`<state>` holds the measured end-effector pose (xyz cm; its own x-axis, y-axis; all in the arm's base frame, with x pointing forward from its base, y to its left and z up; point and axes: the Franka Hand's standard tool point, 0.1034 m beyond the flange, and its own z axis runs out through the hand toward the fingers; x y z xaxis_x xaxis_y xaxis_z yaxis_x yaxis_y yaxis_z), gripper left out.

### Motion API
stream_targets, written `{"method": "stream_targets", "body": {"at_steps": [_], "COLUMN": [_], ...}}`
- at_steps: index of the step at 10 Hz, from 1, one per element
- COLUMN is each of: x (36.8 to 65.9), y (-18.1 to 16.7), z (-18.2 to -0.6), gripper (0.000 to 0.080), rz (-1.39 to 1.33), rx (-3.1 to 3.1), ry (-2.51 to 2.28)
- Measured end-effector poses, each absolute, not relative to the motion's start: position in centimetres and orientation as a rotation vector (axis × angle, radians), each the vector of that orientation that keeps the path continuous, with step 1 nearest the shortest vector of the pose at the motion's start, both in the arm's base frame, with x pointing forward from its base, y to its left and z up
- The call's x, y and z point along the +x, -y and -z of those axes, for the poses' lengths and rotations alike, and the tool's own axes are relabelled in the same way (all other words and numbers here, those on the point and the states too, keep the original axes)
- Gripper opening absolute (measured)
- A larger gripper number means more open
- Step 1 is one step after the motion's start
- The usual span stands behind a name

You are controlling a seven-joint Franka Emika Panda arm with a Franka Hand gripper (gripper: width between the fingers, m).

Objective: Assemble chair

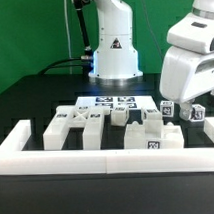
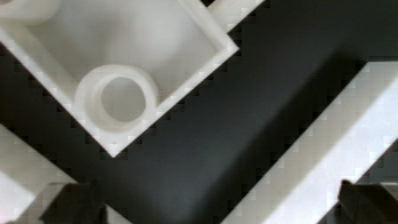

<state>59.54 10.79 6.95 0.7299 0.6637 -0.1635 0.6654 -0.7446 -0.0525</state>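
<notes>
**A:** Nearest the exterior camera is the border wall (image 1: 107,155), running across the front. Just behind it sit the chair parts (image 1: 90,121), white tagged blocks packed close together, some of them touching.

**B:** And beyond those?

**A:** The marker board (image 1: 117,101) lies flat on the black table (image 1: 35,98). Behind that is the arm's base (image 1: 113,50). The arm (image 1: 193,57) itself leans in over the parts from the exterior view's right.

**B:** What does the gripper have?

**A:** Nothing. In the wrist view the gripper (image 2: 217,208) is spread wide, and only bare table shows between its dark fingers (image 2: 68,205). Ahead of them lies one slab (image 2: 116,90) with a round hole, set at a diagonal to the line of the jaws.

**B:** So the risk lies in the approach.

**A:** Probably. If the arm comes down without turning square to that slab, a finger could land on its edge rather than beside it — tipping it or shoving it. The parts lie close enough that a nudged piece would likely knock its neighbour out of place.

**B:** And the grip itself?

**A:** Closing across a corner could twist the smooth plastic out of the jaws — a skewed hold would make any later joining harder.
</notes>
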Motion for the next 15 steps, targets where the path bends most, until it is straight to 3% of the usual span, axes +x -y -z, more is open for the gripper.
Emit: {"method": "stream_targets", "body": {"at_steps": [7, 10, 15], "x": [59.6, 59.7, 59.7], "y": [-10.7, -8.4, -8.8], "z": [-6.9, -7.0, -6.9], "gripper": [0.0649, 0.0649, 0.0649], "rz": [0.273, 0.270, 0.261], "rx": [2.918, 3.021, 3.087], "ry": [-1.082, -0.774, -0.328]}}
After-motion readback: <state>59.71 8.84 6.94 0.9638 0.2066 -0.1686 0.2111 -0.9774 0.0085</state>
